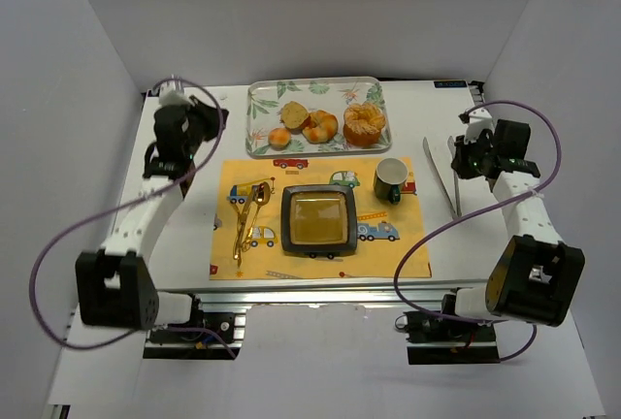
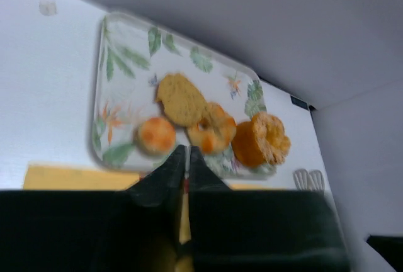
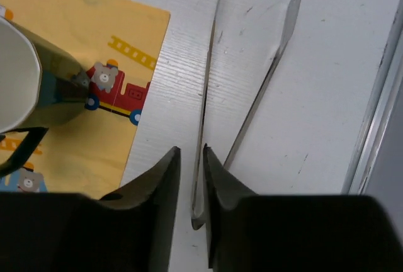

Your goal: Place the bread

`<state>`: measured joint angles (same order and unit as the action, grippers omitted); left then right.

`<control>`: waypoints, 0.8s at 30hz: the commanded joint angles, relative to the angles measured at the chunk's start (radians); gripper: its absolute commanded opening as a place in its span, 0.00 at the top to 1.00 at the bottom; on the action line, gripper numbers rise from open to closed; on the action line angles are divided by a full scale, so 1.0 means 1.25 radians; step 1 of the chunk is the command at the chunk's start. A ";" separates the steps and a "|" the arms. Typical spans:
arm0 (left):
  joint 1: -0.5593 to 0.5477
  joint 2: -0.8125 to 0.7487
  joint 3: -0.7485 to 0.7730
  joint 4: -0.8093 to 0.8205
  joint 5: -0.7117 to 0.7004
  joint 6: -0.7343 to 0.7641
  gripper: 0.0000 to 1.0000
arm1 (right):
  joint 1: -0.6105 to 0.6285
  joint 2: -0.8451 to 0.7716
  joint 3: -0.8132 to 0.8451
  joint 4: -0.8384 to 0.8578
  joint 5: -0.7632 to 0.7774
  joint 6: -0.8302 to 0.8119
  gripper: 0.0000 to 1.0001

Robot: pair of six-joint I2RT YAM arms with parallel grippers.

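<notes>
The bread (image 1: 364, 124) is the largest golden-orange bun, lying at the right end of the leaf-patterned tray (image 1: 260, 99) at the back of the table. In the left wrist view the bread (image 2: 261, 140) sits to the right of and beyond my fingertips. My left gripper (image 1: 212, 120) (image 2: 187, 150) hovers left of the tray, shut and empty, pointing toward it. My right gripper (image 1: 465, 157) (image 3: 192, 152) hangs over the table's right side, shut with only a slit between the fingers, holding nothing.
On the tray a brown cut-faced roll (image 1: 293, 113), a small smooth orange roll (image 1: 279, 138) and a knotted roll (image 1: 320, 126) lie left of the bread. A yellow placemat (image 1: 403, 254) carries a dark square plate (image 1: 287, 220), a green mug (image 1: 391, 181) and gold cutlery (image 1: 247, 220). Metal tongs (image 1: 448, 191) (image 3: 277, 51) lie under the right gripper.
</notes>
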<state>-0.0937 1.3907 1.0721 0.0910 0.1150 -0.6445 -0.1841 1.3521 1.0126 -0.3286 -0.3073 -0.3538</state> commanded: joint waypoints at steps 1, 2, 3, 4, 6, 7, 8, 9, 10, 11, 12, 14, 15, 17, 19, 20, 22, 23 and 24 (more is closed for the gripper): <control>0.001 -0.200 -0.218 -0.032 0.016 0.019 0.75 | -0.007 0.025 -0.015 -0.032 -0.081 -0.164 0.67; 0.003 -0.230 -0.265 -0.052 -0.005 0.022 0.54 | -0.007 0.037 -0.009 -0.033 -0.078 -0.156 0.31; 0.001 -0.263 -0.287 -0.082 -0.015 0.023 0.40 | -0.007 0.045 -0.009 -0.030 -0.059 -0.149 0.19; 0.003 -0.292 -0.309 -0.103 -0.027 0.024 0.31 | -0.007 0.050 -0.010 -0.021 -0.048 -0.137 0.11; 0.003 -0.378 -0.361 -0.138 -0.061 0.024 0.19 | -0.006 0.067 -0.025 0.014 0.004 -0.068 0.11; 0.003 -0.402 -0.373 -0.150 -0.072 0.026 0.18 | -0.005 0.077 -0.023 0.031 0.049 -0.050 0.11; 0.001 -0.440 -0.381 -0.161 -0.078 0.027 0.17 | -0.005 0.089 -0.016 0.033 0.066 -0.026 0.11; 0.003 -0.453 -0.399 -0.179 -0.081 0.027 0.17 | -0.004 0.112 -0.012 0.035 0.107 -0.013 0.11; 0.003 -0.464 -0.406 -0.187 -0.080 0.027 0.17 | -0.002 0.123 -0.009 0.036 0.121 -0.005 0.11; 0.003 -0.472 -0.413 -0.192 -0.080 0.024 0.16 | 0.000 0.146 -0.005 0.030 0.129 -0.004 0.11; 0.003 -0.480 -0.426 -0.194 -0.080 0.022 0.16 | 0.002 0.156 -0.004 0.031 0.130 -0.007 0.11; 0.003 -0.478 -0.431 -0.192 -0.081 0.015 0.17 | 0.010 0.181 -0.005 0.039 0.124 -0.018 0.11; 0.001 -0.476 -0.429 -0.193 -0.081 0.015 0.16 | 0.013 0.192 -0.006 0.048 0.156 -0.020 0.11; 0.003 -0.465 -0.421 -0.197 -0.081 0.021 0.16 | 0.016 0.237 0.013 0.059 0.186 -0.010 0.11; 0.001 -0.460 -0.417 -0.196 -0.081 0.022 0.16 | 0.016 0.256 0.016 0.065 0.193 0.000 0.12; 0.003 -0.458 -0.417 -0.191 -0.080 0.022 0.17 | 0.016 0.274 0.016 0.074 0.200 0.003 0.12; 0.003 -0.454 -0.421 -0.188 -0.081 0.016 0.16 | 0.016 0.301 0.016 0.084 0.197 0.009 0.14; 0.001 -0.452 -0.421 -0.186 -0.079 0.015 0.17 | 0.016 0.309 0.016 0.092 0.186 0.013 0.15; 0.003 -0.452 -0.422 -0.184 -0.076 0.011 0.16 | 0.016 0.318 0.022 0.095 0.174 0.014 0.17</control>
<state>-0.0937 0.8299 0.5461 -0.1429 0.0280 -0.6258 -0.1642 1.7245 0.9993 -0.2600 -0.0895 -0.3626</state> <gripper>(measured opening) 0.834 0.852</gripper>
